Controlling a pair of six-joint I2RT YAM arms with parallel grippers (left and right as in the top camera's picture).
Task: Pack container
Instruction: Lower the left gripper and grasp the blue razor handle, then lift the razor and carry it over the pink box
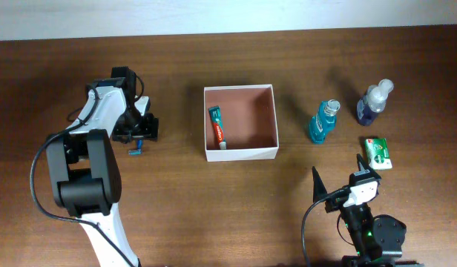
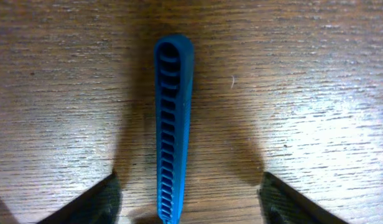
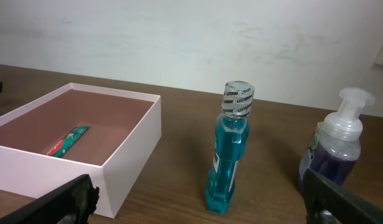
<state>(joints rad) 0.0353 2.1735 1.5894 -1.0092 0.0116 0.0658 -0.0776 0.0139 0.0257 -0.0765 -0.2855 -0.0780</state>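
Presently: blue handle, long axis up-frame, centred between my left claw's parted fingers, untouched; container frame-right overhead.

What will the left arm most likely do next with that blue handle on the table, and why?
Probably close the left gripper on the blue handle: its fingers stand either side without touching it, and the handle lies on the table, outside the container, which holds only a toothpaste tube.
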